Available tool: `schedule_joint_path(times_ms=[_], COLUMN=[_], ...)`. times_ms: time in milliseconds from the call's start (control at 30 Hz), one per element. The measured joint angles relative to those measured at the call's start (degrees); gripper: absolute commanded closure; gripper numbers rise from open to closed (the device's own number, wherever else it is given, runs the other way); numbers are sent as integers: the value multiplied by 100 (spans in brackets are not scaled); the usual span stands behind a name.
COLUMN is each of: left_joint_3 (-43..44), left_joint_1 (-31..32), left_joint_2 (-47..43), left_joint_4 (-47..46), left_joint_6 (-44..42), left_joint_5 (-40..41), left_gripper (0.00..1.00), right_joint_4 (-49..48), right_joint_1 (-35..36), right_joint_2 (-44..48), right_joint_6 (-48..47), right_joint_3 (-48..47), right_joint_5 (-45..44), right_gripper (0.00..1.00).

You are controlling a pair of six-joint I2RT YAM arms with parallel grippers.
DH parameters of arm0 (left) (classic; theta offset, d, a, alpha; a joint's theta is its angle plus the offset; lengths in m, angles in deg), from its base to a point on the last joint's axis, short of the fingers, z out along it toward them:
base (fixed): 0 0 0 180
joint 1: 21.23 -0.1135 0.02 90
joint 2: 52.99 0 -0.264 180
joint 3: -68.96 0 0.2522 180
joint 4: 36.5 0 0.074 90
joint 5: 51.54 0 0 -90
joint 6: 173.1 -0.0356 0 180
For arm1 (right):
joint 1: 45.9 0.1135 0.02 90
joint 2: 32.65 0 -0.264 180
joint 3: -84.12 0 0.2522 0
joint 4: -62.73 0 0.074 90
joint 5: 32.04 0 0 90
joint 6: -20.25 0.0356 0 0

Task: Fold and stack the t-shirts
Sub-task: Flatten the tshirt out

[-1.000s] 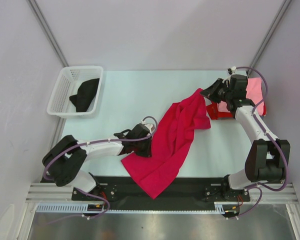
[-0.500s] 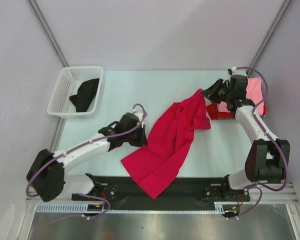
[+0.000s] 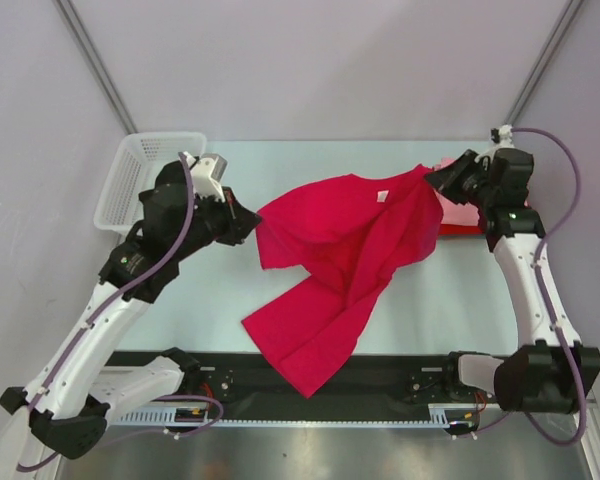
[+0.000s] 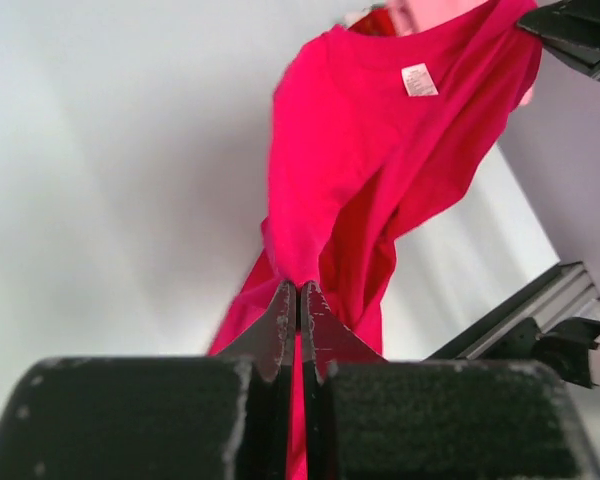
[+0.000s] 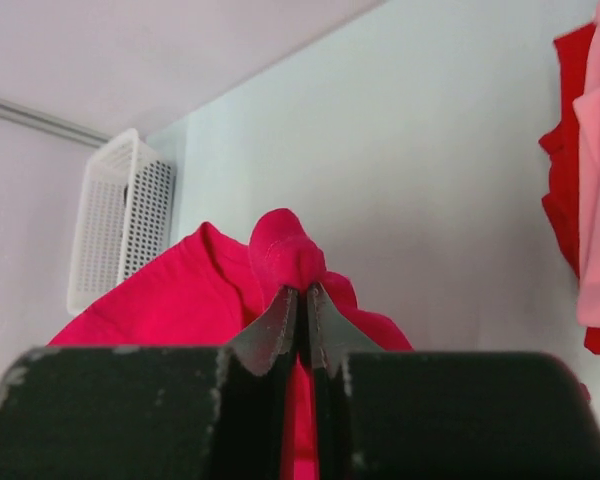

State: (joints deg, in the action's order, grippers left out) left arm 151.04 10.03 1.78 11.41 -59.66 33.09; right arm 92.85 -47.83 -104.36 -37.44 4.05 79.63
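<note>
Pale table (image 3: 210, 290), white-walled cell. Crimson t-shirt (image 3: 340, 235) stretched between arms, hem trailing toward near edge. Left gripper (image 3: 244, 224) and right gripper (image 3: 437, 180) each pinch cloth near shoulder, fingers pressed tight. Step: spreading shirt. Next: lay it flat, probably clear of folded pink-and-red stack (image 3: 458, 214).

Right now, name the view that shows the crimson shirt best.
Top external: the whole shirt shows, held between left gripper and right gripper. Left wrist shows the tag and hanging folds; right wrist only a pinched bunch.
</note>
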Motion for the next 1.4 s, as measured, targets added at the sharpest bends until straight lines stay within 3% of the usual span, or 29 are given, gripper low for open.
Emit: schedule_joint_path(times_ms=[300, 433, 567, 633, 900, 933, 967, 1033, 1100, 1233, 1300, 1400], left_joint_3=[625, 667, 1176, 1451, 1565, 1497, 1327, 739, -72, -1344, -1794, -2328], left_joint_1=[13, 669, 1880, 2188, 2236, 2177, 2050, 1523, 778, -507, -1235, -1784], left_joint_2=[-98, 2, 472, 654, 245, 160, 37, -254, -597, -938, -975, -1132], left_joint_4=[-9, -328, -525, -645, -951, -966, -1069, -1344, -1670, -1633, -1510, -1388], left_joint_6=[35, 271, 428, 507, 717, 754, 846, 1073, 1340, 1517, 1495, 1443], left_joint_5=[-1266, -1637, -1738, -1801, -1823, -1834, -1899, -2142, -2435, -2852, -2955, -3110], left_gripper=[100, 100, 100, 100, 100, 100, 100, 100, 100, 100, 100, 100], right_joint_4=[627, 581, 234, 267, 1084, 1102, 1106, 1123, 1163, 1250, 1198, 1182], right_joint_1=[-304, -313, -173, 205, 2208, 2365, 2518, 2782, 2918, 2848, 2756, 2645], right_joint_2=[1357, 1045, 9, -831, -5071, -5386, -5622, -5939, -6043, -5873, -5392, -4352], right_joint_6=[-9, 175, 525, 551, 365, 367, 380, 476, 466, 105, -153, -433], right_joint_3=[-793, -1714, -2754, -3484, -7580, -7777, -7823, -7670, -7243, -6323, -5222, -3331], right_joint_5=[-664, -782, -590, -649, -306, -219, -131, 35, 118, -37, -297, -841], right_gripper=[100, 100, 100, 100, 100, 87, 73, 33, 29, 29, 29, 31])
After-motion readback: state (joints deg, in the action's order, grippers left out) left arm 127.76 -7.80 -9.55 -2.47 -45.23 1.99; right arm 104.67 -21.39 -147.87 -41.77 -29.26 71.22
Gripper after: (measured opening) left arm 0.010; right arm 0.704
